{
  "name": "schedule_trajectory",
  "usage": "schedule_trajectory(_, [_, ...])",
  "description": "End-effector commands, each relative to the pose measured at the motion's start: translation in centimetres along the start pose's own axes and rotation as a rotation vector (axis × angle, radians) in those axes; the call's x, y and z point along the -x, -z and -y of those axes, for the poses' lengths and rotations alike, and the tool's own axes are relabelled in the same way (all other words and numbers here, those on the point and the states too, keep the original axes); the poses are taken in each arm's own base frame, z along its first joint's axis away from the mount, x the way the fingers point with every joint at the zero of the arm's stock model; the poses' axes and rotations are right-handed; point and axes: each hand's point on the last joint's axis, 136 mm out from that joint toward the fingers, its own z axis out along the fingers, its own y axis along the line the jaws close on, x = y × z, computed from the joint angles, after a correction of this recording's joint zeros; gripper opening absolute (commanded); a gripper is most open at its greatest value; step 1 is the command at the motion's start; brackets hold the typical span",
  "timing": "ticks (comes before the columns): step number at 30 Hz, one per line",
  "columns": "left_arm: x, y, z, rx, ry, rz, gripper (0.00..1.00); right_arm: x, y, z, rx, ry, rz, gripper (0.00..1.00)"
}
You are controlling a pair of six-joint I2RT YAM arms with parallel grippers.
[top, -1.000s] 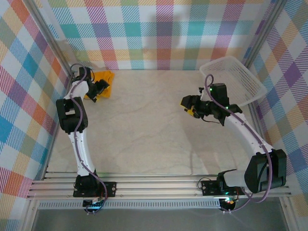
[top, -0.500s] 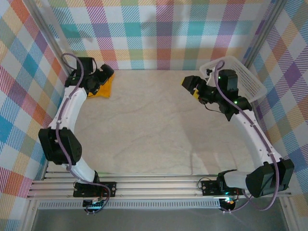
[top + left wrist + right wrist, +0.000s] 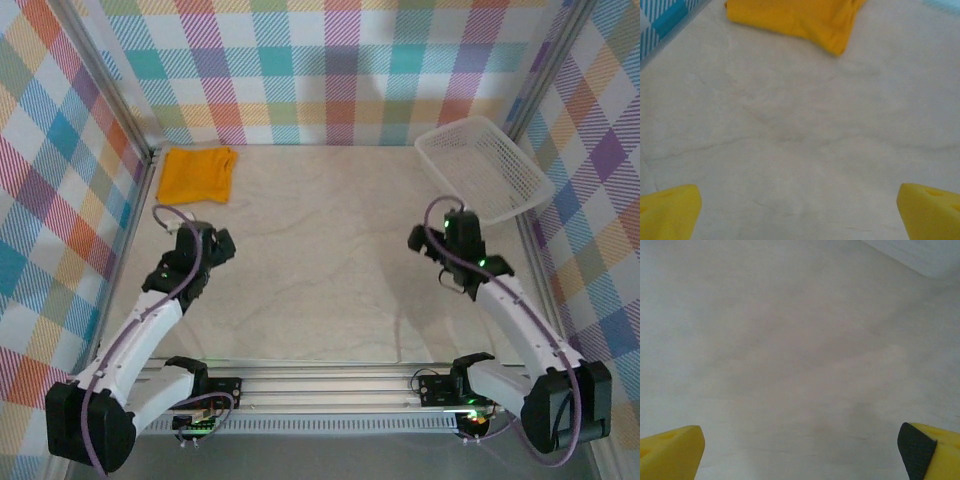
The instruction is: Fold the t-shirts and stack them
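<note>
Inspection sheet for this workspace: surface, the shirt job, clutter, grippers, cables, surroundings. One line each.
Surface: pale marbled table, bare between the two arms.
Job's things: one mustard-orange t-shirt, folded and lying flat in the far left corner; no second shirt seen.
Clutter: white mesh basket at the far right corner, nothing seen inside.
Grippers: left gripper open over bare table, near side of the t-shirt, holding nothing; right gripper open over bare table, holding nothing.
Cables: purple cables loop at each wrist and run along the arms; none touches the t-shirt.
Surroundings: plaid walls on three sides; metal rail along the near edge.
</note>
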Motion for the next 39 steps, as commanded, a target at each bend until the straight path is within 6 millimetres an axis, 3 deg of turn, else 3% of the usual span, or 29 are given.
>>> schedule_trajectory(1, [1.1, -2.5, -0.1, 0.023, -0.141, 0.134, 1.00, 4.2, -1.4, 1.8, -0.136, 0.222, 0.278, 1.00])
schedule_trajectory(6, [-0.4, -7.8, 0.8, 0.022, -0.147, 0.061, 1.00, 2.6, -6.6, 3.0, -0.181, 0.256, 0.208, 1.00])
schedule_trajectory(11, [1.6, -12.2, 1.4, 0.009, -0.122, 0.099, 1.00, 5.2, -8.9, 0.5, -0.082, 0.308, 0.272, 1.00])
schedule_trajectory(13, [1.5, -13.8, 0.9, 0.018, -0.095, 0.055, 1.00, 5.8, -9.5, 0.4, -0.062, 0.345, 0.294, 1.00])
schedule_trajectory(16, [0.9, -12.5, 2.0, -0.066, -0.129, 0.121, 1.00, 5.8, -9.3, 1.4, 0.001, 0.282, 0.362, 1.00])
schedule_trajectory(20, [0.4, -8.5, 0.6, -0.130, -0.056, 0.363, 1.00, 4.8, -7.3, 1.4, 0.093, 0.272, 0.472, 1.00])
schedule_trajectory(23, [-0.1, -9.8, 1.3, -0.142, -0.085, 0.359, 1.00, 4.5, -7.1, 1.4, 0.111, 0.280, 0.553, 1.00])
schedule_trajectory(25, [-0.1, -11.1, 1.6, -0.100, -0.102, 0.251, 1.00, 4.5, -7.9, 1.4, 0.099, 0.273, 0.472, 1.00])
schedule_trajectory(28, [0.0, -11.1, 1.5, -0.097, -0.102, 0.273, 1.00, 4.7, -9.1, 1.2, 0.113, 0.270, 0.408, 1.00])
schedule_trajectory(39, [0.0, -10.9, 1.6, -0.101, -0.105, 0.275, 1.00, 4.9, -9.0, 1.4, 0.121, 0.262, 0.414, 1.00])
